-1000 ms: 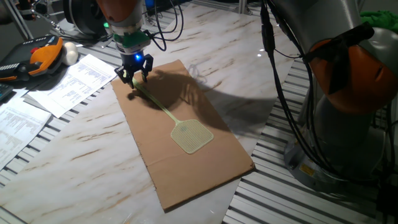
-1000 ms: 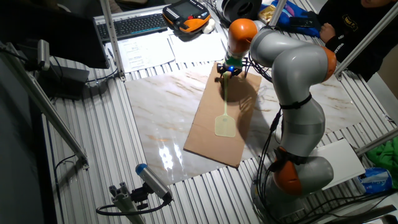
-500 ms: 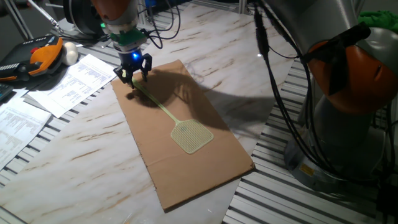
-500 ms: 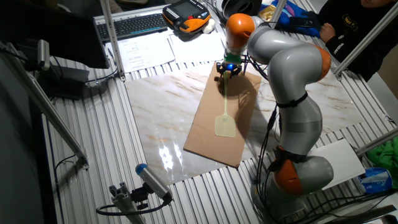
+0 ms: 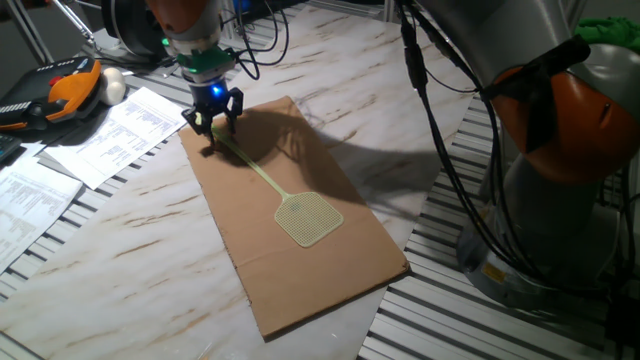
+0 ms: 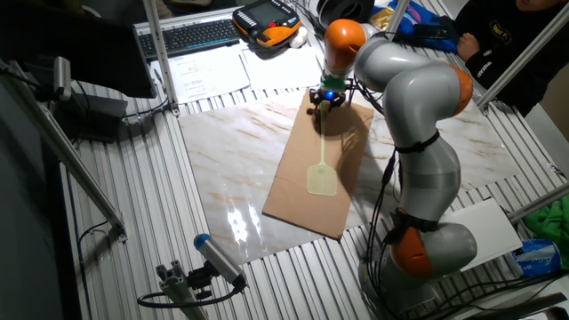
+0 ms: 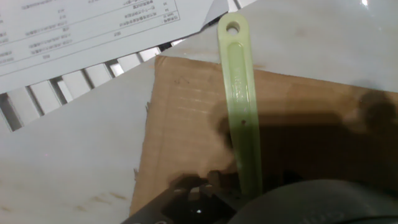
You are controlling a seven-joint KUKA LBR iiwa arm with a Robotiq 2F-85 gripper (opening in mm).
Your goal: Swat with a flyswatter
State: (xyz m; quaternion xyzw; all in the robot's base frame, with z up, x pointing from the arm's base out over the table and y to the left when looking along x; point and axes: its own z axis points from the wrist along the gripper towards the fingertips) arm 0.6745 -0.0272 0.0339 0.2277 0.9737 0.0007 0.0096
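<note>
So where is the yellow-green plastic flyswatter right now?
The yellow-green plastic flyswatter lies flat on the brown cardboard sheet in the middle of the marble table, with the gripper at its handle end near the printed papers.

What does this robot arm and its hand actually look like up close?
The arm is made of rounded silver-grey segments with orange bands at the joints. Black cables run along it. The hand is small, black and two-fingered, below a green ring and a blue light.

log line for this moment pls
gripper: at handle end | pale yellow-green plastic flyswatter: flat on brown cardboard sheet | grip: unclear
</note>
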